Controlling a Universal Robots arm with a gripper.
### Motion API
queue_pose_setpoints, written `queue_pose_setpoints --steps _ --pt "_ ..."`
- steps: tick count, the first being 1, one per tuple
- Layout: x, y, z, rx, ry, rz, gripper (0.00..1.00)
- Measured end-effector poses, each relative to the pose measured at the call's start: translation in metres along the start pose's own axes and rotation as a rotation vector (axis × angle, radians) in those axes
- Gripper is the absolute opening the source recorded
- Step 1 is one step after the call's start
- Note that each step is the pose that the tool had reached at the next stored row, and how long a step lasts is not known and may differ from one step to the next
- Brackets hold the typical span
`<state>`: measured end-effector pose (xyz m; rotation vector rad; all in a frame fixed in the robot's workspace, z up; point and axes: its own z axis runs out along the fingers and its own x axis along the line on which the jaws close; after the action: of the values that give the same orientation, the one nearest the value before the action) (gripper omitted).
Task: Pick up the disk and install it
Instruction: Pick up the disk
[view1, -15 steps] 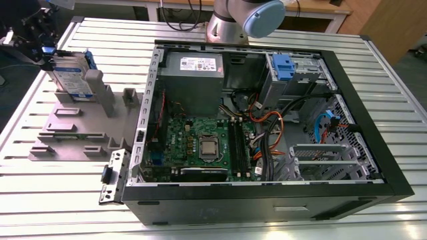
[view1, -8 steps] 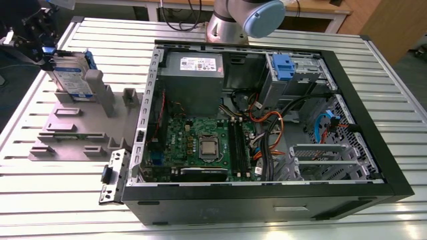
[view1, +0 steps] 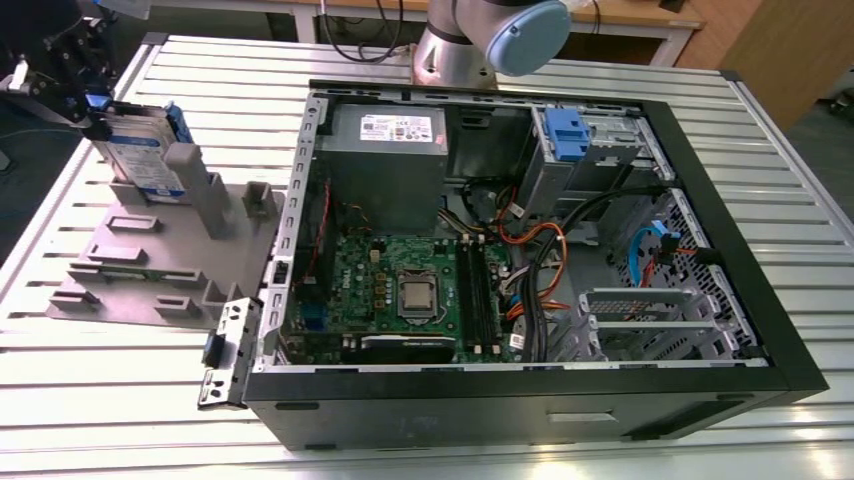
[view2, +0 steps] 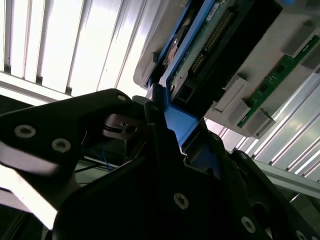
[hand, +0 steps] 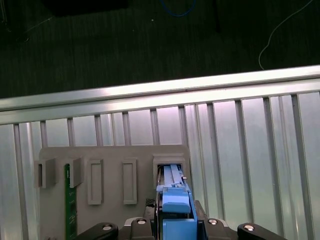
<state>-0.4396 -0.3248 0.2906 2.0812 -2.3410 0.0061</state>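
While the gripper (view1: 94, 100) hangs at the upper left of the exterior view, its black fingers (view2: 159, 135) are squeezed tight on the blue rail (view2: 180, 122) at the end of the disk (view1: 138, 150). The disk stands on its edge and leans a little. Its low end sits in a slot (hand: 170, 162) of the grey holder (view1: 134, 270). In the first wrist view the slot walls sit close on both sides of the disk, so the room to move is upward, out of the slot. A thin green board (hand: 70, 210) stands in another part of the holder.

The holder lies near the edge of the slatted metal table (view1: 107, 400), and the floor past that edge is dark. On its other side the holder is just beside the wall of the computer case (view1: 534, 405). The case lies flat with its big side open to the air. At its upper right a blue bracket (view1: 566, 135) sits in a metal bay, with wires near it.

A white-and-blue label (view1: 131, 158) covers the face of the disk. Further right, the grey power box (view1: 387, 170) has a white sticker (view1: 398, 127). The writing on both is too small to read.
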Motion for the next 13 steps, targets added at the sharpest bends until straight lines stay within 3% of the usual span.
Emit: queue_pose_setpoints --steps 10,13 --pt "0.0 -0.0001 0.0 0.0 0.0 -0.003 0.37" --pt "0.0 -0.0001 0.0 0.0003 0.0002 -0.043 0.37"
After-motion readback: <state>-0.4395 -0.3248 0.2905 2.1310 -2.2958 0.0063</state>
